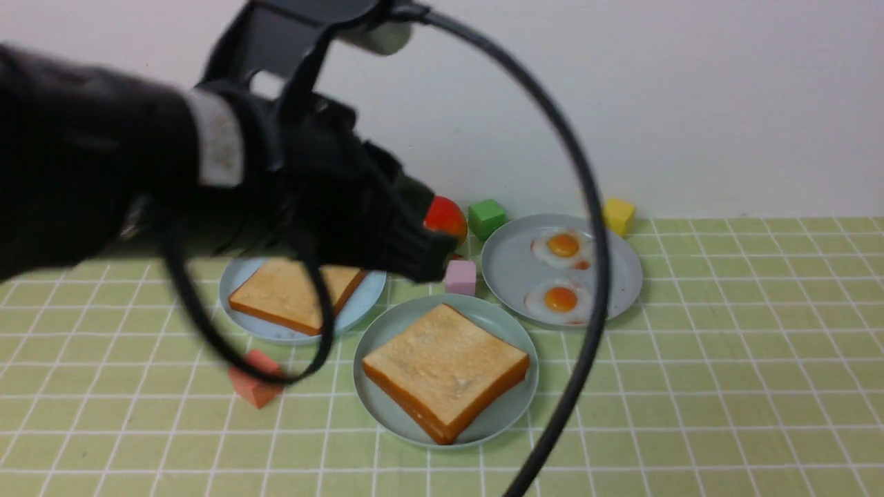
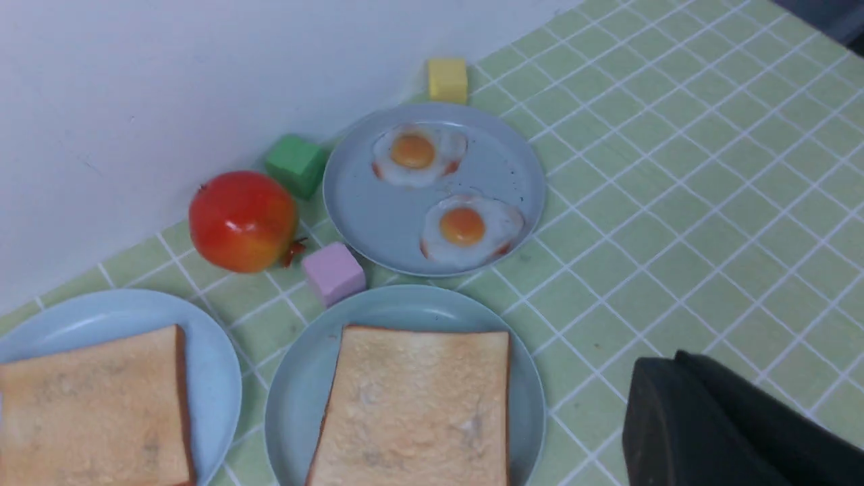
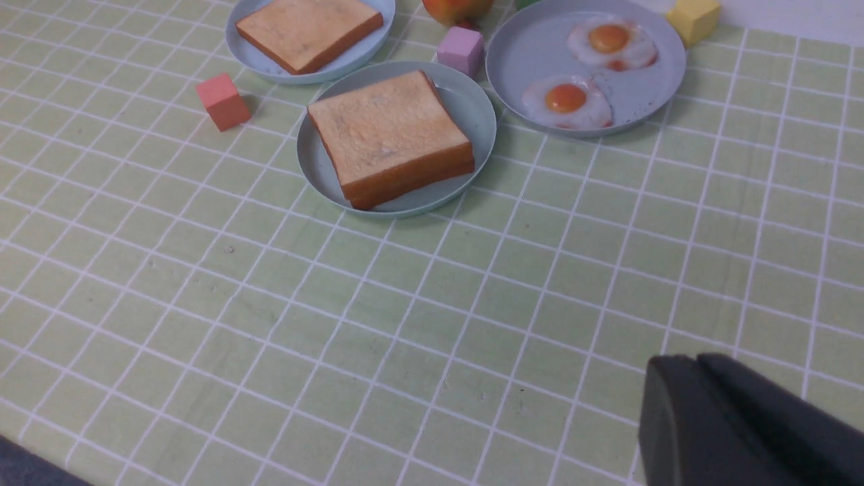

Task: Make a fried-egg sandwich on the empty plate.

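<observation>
The mint plate (image 1: 369,338) sits at centre front with two stacked toast slices (image 1: 445,369) on it; both also show in the right wrist view, plate (image 3: 472,115) and toast (image 3: 388,135). A third toast slice (image 1: 290,293) lies on the light blue plate (image 1: 238,276) to the left, partly hidden by my left arm. Two fried eggs (image 1: 561,299) (image 1: 563,246) lie on the grey-blue plate (image 1: 511,269). My left gripper (image 1: 431,259) is shut and empty, raised above the gap between the plates. My right gripper (image 3: 675,368) is shut and empty over bare table, out of the front view.
A red fruit (image 1: 445,217), green cube (image 1: 487,217), yellow cube (image 1: 618,215) and pink cube (image 1: 460,276) stand around the plates near the back wall. A salmon cube (image 1: 255,383) lies front left. The left arm's black cable (image 1: 587,290) loops across the front view.
</observation>
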Controlling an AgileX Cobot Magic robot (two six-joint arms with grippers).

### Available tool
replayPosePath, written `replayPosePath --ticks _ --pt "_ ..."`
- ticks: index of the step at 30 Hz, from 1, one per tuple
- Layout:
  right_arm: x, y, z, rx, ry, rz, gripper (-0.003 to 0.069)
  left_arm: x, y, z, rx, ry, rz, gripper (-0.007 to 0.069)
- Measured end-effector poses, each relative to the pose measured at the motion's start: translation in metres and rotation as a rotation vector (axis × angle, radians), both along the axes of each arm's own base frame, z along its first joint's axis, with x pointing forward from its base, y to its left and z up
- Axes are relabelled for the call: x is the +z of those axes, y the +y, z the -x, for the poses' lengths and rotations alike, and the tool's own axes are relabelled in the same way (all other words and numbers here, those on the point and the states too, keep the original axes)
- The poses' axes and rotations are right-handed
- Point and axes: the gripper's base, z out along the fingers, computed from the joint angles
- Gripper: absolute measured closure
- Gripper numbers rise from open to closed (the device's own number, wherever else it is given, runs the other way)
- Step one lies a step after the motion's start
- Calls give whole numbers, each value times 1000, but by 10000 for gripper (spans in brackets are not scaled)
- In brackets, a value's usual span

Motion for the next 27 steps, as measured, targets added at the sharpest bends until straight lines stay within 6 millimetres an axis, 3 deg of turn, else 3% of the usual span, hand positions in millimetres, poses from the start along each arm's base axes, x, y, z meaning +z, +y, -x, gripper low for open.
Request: replayPosePath --ticks 1,5,6,8,9,12,20,27 --pt "0 0 0 -1 0 0 617 -1 2 2 -1 -1 6 638" --pt "-2 -6 7 -53 10 5 617 -38 40 47 -9 -62 125 638" --pt "-3 -7 8 -60 11 5 617 -40 46 53 -9 -79 147 638" --pt "-10 -11 11 -115 19 9 622 -67 66 75 -11 -131 219 638" --pt "-10 -12 11 -115 16 8 622 -64 67 77 -11 -145 232 638" --pt "-30 -19 19 -179 21 8 657 -92 90 101 -13 -232 330 638" --pt "-65 -25 36 -279 -65 -155 662 -125 111 123 -16 -311 405 638" --pt "-90 -22 11 -331 -194 -272 661 -131 111 124 -16 -298 393 638"
